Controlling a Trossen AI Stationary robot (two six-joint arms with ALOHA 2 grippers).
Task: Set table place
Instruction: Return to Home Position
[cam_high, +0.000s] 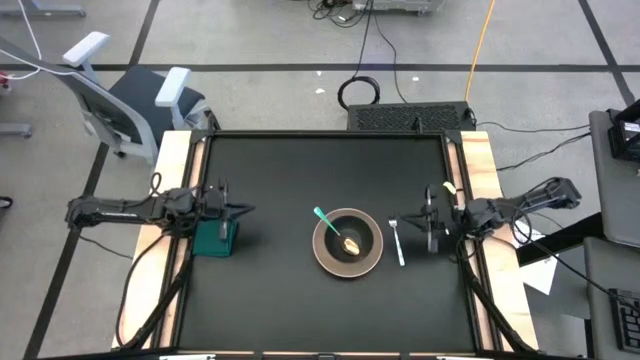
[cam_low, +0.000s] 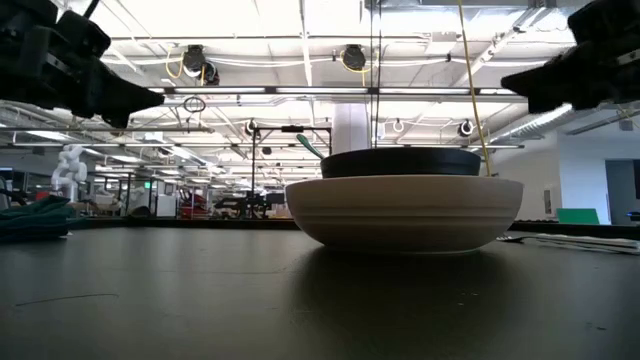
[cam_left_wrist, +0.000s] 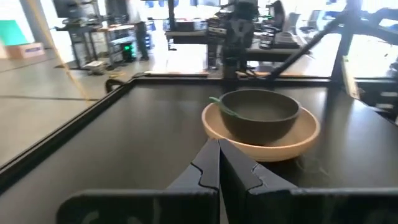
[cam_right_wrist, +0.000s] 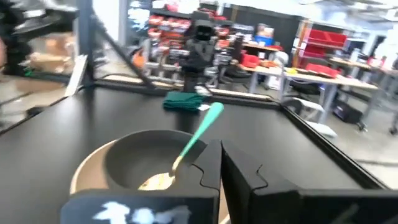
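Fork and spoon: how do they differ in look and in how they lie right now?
The fork is all silver; the spoon has a gold bowl and a green handle. The fork lies flat on the table, right of the plate; the spoon leans in the black bowl, handle out over its rim. Neither is being held.

Near the middle of the worktop (cam_high: 300, 310): plate (cam_high: 348, 272), bowl (cam_high: 361, 234) on it, spoon (cam_high: 334, 228) inside, handle leaning left over the rim. Just right of the plate, fork (cam_high: 398, 243). Well left, cloth (cam_high: 215, 240).
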